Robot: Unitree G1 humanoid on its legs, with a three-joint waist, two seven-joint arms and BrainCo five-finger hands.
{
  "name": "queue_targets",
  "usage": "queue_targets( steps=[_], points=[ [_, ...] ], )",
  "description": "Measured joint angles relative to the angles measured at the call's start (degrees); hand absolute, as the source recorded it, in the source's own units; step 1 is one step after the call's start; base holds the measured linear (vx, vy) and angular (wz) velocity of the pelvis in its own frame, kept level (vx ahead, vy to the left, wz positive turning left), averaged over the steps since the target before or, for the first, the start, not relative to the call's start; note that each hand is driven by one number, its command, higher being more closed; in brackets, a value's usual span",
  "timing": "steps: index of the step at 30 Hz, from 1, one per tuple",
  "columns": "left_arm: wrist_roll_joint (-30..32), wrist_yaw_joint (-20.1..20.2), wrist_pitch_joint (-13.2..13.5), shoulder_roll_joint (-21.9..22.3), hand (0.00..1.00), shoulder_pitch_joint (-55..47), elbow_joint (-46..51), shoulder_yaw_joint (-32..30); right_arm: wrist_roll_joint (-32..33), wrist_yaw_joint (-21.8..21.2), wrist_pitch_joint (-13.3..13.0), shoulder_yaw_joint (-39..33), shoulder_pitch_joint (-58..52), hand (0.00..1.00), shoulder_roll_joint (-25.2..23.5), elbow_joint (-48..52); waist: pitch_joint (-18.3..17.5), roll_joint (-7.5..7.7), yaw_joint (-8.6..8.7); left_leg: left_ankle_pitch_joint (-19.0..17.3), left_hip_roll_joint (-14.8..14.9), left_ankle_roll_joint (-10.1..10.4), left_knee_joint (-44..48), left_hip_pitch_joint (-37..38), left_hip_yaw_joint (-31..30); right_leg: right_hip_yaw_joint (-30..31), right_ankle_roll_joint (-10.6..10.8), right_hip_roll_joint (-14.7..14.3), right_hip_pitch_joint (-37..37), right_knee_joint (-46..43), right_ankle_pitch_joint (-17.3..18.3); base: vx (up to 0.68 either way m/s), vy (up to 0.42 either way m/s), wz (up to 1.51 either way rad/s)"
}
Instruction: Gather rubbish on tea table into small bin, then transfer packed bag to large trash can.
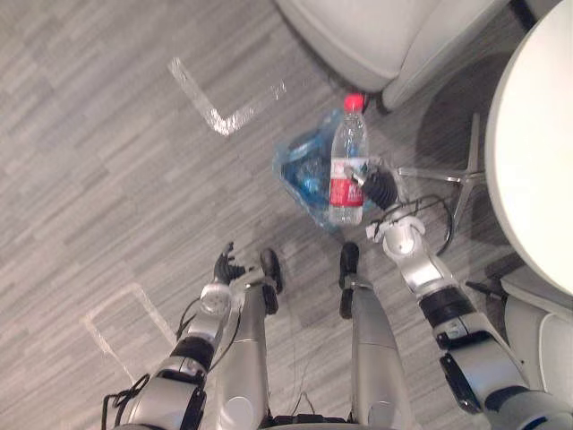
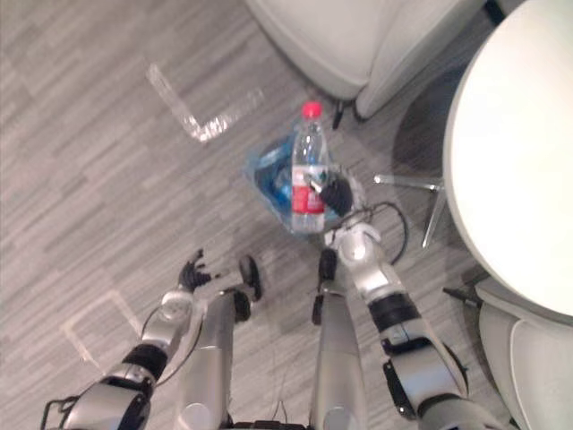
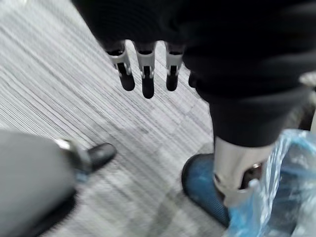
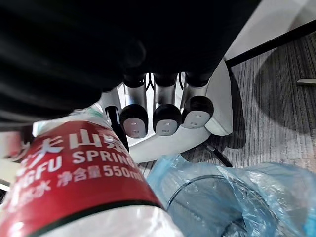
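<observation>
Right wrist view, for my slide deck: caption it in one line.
Right hand holds a red-labelled water bottle near the small bin lined with a blue bag.

Lit softly and evenly from overhead, bright enough across the floor [image 1: 107,179]. Nearly blown out to white on the table [image 1: 537,134]. Shadowed faintly, with soft edges, under the table and by the chair [image 1: 385,36]. Glinting on the tape [image 1: 224,116], the bottle [image 1: 348,148] and the bag [image 1: 300,170]. Sunk to flat black on the left hand [image 3: 237,54] and right hand [image 4: 89,44] in the wrist views.
</observation>
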State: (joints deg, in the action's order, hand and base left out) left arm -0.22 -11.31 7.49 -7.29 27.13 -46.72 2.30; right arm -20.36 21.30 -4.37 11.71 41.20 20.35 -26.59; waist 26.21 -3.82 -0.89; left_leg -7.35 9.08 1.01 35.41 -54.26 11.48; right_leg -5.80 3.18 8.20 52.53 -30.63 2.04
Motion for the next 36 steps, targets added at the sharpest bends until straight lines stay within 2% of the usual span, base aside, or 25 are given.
queue_targets(
  steps=[2, 4, 6, 12, 13, 28, 36],
  points=[
    [-0.19, -0.55, 0.53, 0.59, 0.0, 1.19, 2.22, -1.2, -0.07, 1.6, 0.64, -0.41, 2.72, 1.0, 0.06, 0.39, 0.12, 0.1, -0.08, 0.91, 0.58, -0.19, 0.66, -3.65, 0.36, -0.93, -0.52, 0.69, 3.77, -2.21, 0.58, -0.04, -0.039, 0.35],
    [-1.21, -1.3, 0.71, 0.86, 0.0, 1.76, 4.92, -1.34, -1.45, 3.26, 1.36, -0.79, 6.16, 1.0, 0.08, 0.38, 0.64, 0.47, -1.09, 1.56, 1.15, -0.29, 2.18, -7.21, 0.25, -1.39, -1.2, 0.87, 7.59, -4.85, 1.44, -0.01, -0.033, 0.12],
    [-1.64, -2.07, 0.74, 1.21, 0.0, 1.75, 5.91, -1.38, -2.18, 4.1, 2.13, -0.9, 7.92, 1.0, 0.04, 0.35, 0.66, 0.46, -1.66, 1.58, 1.27, -0.26, 2.88, -9.07, -0.1, -1.7, -1.36, 0.98, 9.44, -6.05, 1.94, 0.01, -0.023, 0.09],
    [-2.99, -2.3, 0.85, 1.74, 0.0, 1.74, 6.83, -1.14, -2.16, 4.78, 3.19, -1.08, 12.62, 1.0, -0.04, -4.39, 0.67, 0.47, -2.0, 2.5, 1.21, -0.26, 2.57, -11.54, -0.18, -3.8, -1.8, 2.54, 11.55, -8.15, 3.51, 0.02, -0.017, 0.22],
    [-3.56, -2.34, 0.98, 1.88, 0.0, 1.74, 6.87, -1.09, -2.15, 4.83, 3.36, -1.6, 12.75, 0.0, -0.14, -4.77, 0.66, 0.47, -2.13, 2.6, 1.17, -0.24, 2.24, -11.55, -0.04, -4.0, -1.79, 2.74, 11.55, -8.17, 3.61, 0.02, -0.004, 0.14],
    [-4.53, -3.47, 1.37, 3.18, 0.0, 1.48, 7.82, 1.2, -2.19, 7.0, 4.34, -4.6, 13.21, 0.0, -4.52, -10.64, 0.6, 0.5, -1.95, 4.81, 0.29, -0.33, -0.8, -10.9, 0.42, -4.91, -1.83, 3.87, 11.52, -7.9, 3.62, 0.01, -0.009, 0.06],
    [-4.51, -3.5, 1.38, 3.62, 0.0, 1.48, 7.74, 1.22, -4.88, 7.52, 4.67, -4.69, 11.28, 0.0, -4.47, -10.89, 0.49, 0.53, -1.85, 4.85, 0.48, -0.38, -0.67, -10.52, 0.55, -4.9, -1.9, 3.82, 11.21, -7.96, 3.56, 0.0, -0.004, 0.0]
  ],
)
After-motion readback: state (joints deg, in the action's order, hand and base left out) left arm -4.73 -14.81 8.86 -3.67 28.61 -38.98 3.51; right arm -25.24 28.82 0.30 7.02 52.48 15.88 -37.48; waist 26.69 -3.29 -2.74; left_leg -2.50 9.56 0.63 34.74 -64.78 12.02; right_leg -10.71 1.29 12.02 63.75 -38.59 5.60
